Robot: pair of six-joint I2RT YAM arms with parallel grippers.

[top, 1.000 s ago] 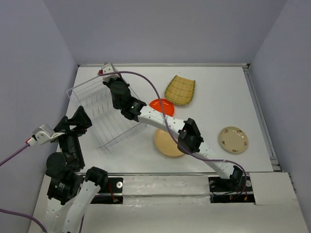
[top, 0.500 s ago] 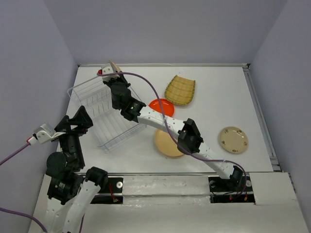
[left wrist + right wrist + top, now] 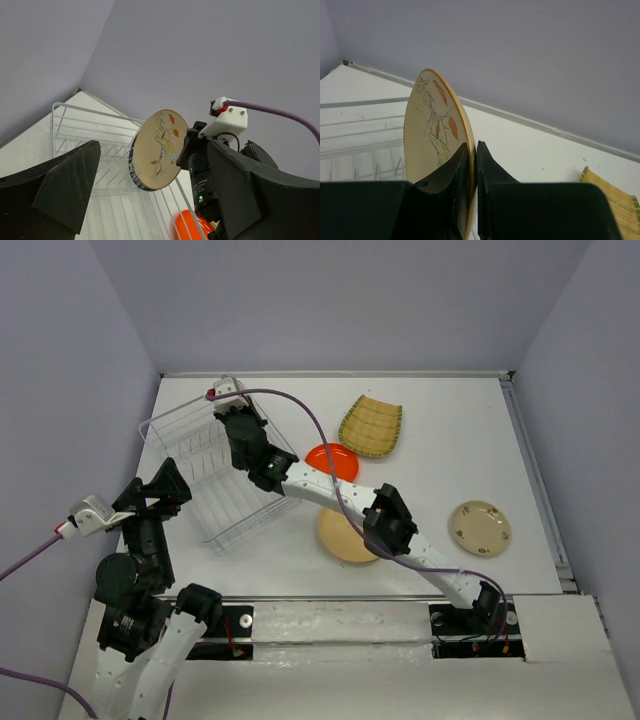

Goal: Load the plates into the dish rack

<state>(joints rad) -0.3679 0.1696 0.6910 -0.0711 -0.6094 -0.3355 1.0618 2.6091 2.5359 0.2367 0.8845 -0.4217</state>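
Moved: right gripper (image 3: 471, 150), clamped on cream bird-painted round plate (image 3: 427, 125), has eased nearer white wire dish rack (image 3: 215, 510) | left gripper (image 3: 150, 192) apart | we judge slotting next.

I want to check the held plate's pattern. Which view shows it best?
Left wrist: the painted cream plate faces the camera. Right wrist shows it obliquely, pinched in the right claw. Top external hides it behind the right arm.

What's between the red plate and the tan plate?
In the top view, the right arm crosses above the gap between the red plate and the tan plate; nothing else shows there.
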